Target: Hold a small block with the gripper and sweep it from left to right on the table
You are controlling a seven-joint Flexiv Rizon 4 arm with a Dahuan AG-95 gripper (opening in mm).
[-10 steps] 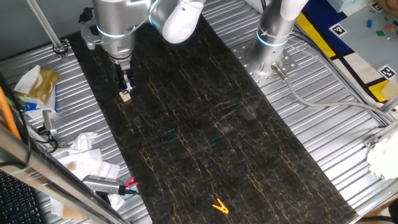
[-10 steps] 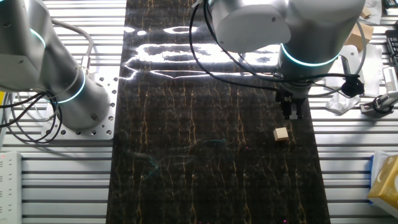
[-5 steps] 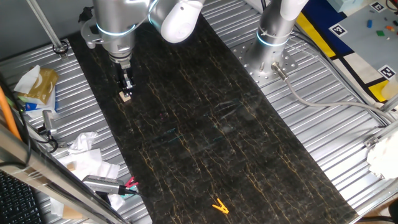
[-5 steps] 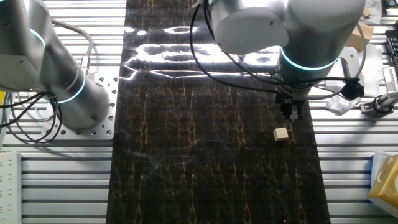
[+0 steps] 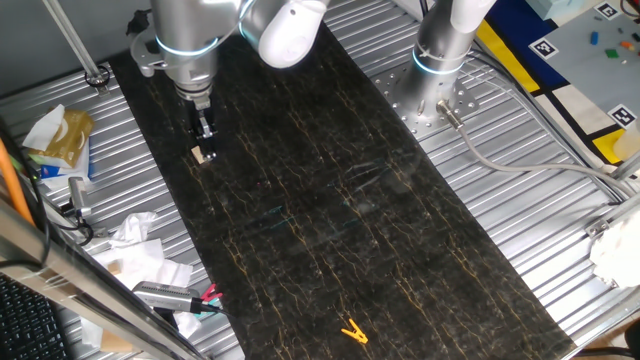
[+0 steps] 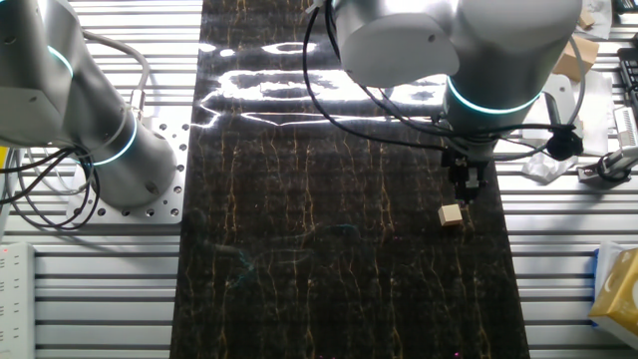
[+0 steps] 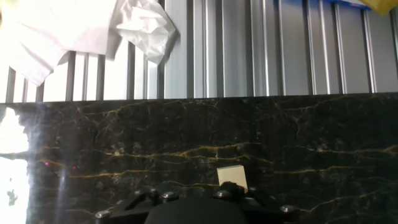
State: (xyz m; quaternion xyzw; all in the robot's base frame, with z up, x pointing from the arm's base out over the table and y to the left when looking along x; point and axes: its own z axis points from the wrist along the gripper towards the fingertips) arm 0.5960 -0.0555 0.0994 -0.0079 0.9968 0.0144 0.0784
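Observation:
The small block [image 5: 203, 154] is a pale tan cube lying on the black marble-look table [image 5: 330, 200], near its edge. It also shows in the other fixed view [image 6: 452, 214] and in the hand view [image 7: 233, 177]. The gripper [image 5: 204, 131] hangs just above the block and a little behind it, clear of it. It also shows in the other fixed view [image 6: 467, 186]. Its black fingers stand slightly apart and hold nothing. In the hand view only the gripper's dark body shows along the bottom edge.
Crumpled white paper [image 7: 146, 28] and wrappers [image 5: 60, 135] lie on the ribbed metal beside the block's end of the table. A yellow clip [image 5: 353, 332] lies at the table's other end. A second arm's base [image 5: 440, 60] stands beside the table.
The gripper has stayed in place above the block. The block has stayed where it was.

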